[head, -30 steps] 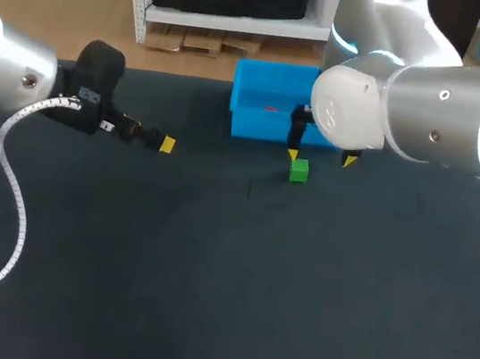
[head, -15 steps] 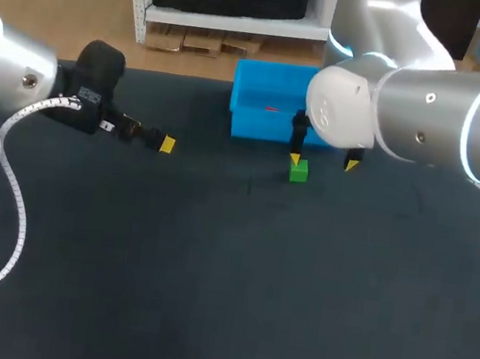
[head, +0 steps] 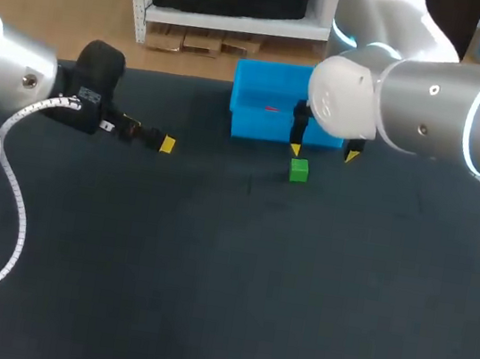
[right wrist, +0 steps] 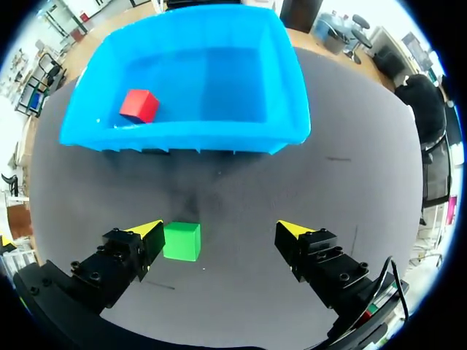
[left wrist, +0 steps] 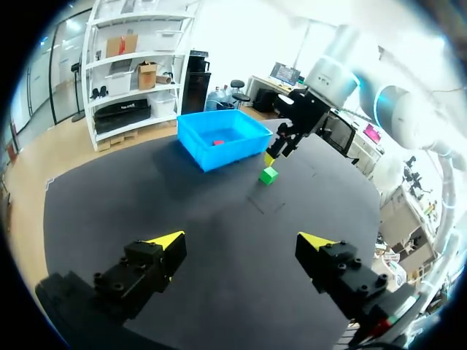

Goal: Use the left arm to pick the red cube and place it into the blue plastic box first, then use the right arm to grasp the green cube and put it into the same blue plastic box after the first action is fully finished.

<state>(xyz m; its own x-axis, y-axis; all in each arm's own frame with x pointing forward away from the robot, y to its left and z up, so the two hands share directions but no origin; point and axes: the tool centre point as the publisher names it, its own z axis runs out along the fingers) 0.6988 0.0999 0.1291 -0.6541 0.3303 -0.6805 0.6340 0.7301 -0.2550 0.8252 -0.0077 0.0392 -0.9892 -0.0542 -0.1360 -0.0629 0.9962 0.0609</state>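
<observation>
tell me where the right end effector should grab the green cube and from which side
Grip the green cube across two opposite side faces, coming straight down from above. It sits flat on the table, clear of the blue plastic box, so its sides are free. It lies off-centre in the open right end effector, close to one fingertip, so shifting sideways first seems wise.

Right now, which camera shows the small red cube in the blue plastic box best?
The right wrist view: the small red cube lies plain and large on the floor of the blue plastic box. The head view shows only a red sliver over the wall; the left wrist view a distant red speck.
</observation>
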